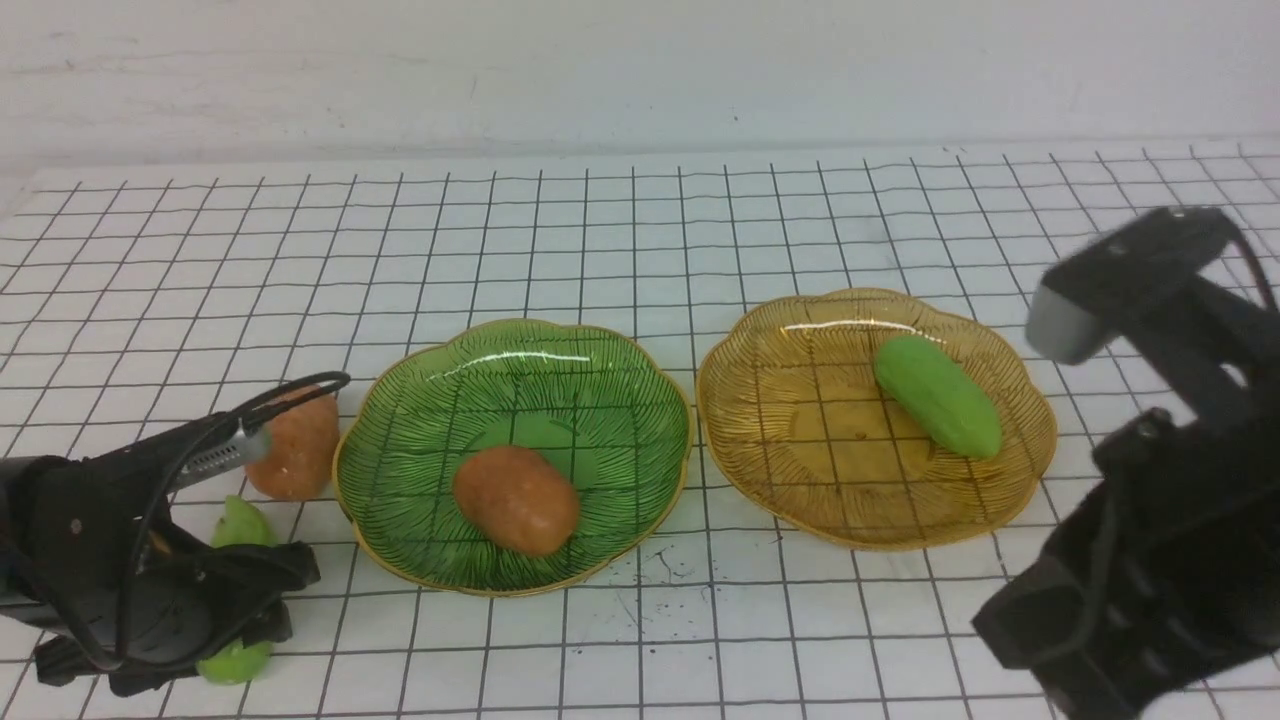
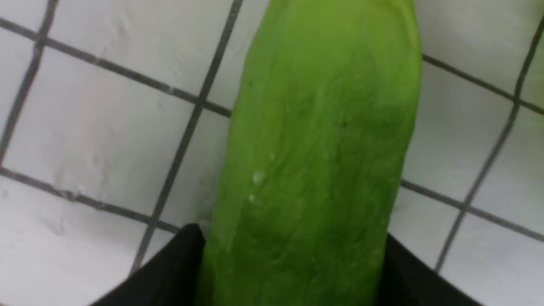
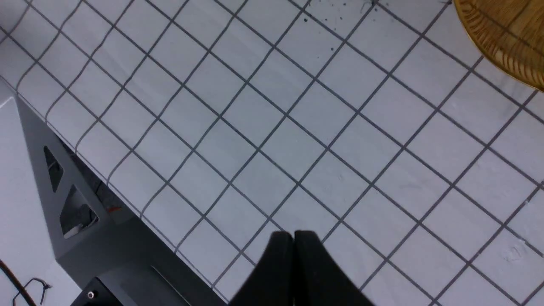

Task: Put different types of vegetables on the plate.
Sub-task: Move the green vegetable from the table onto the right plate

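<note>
A light-green cucumber (image 2: pixel 323 140) lies on the gridded table, and my left gripper (image 2: pixel 291 233) is closing on it, one black finger against each side. In the front view the left gripper (image 1: pixel 245 600) sits low at the near left and hides the middle of this cucumber (image 1: pixel 240 522). An orange-brown potato (image 1: pixel 297 447) lies on the table just behind it. A second potato (image 1: pixel 515 498) lies in the green plate (image 1: pixel 600 400). A second cucumber (image 1: pixel 937 396) lies in the amber plate (image 1: pixel 800 420). My right gripper (image 3: pixel 294 236) is shut and empty, above bare table near the front edge.
The two plates stand side by side in the middle of the table. The table's front edge and a grey frame (image 3: pixel 76 212) show in the right wrist view, with the amber plate's rim (image 3: pixel 505 38) at a corner. The right arm (image 1: pixel 1150 520) fills the near right.
</note>
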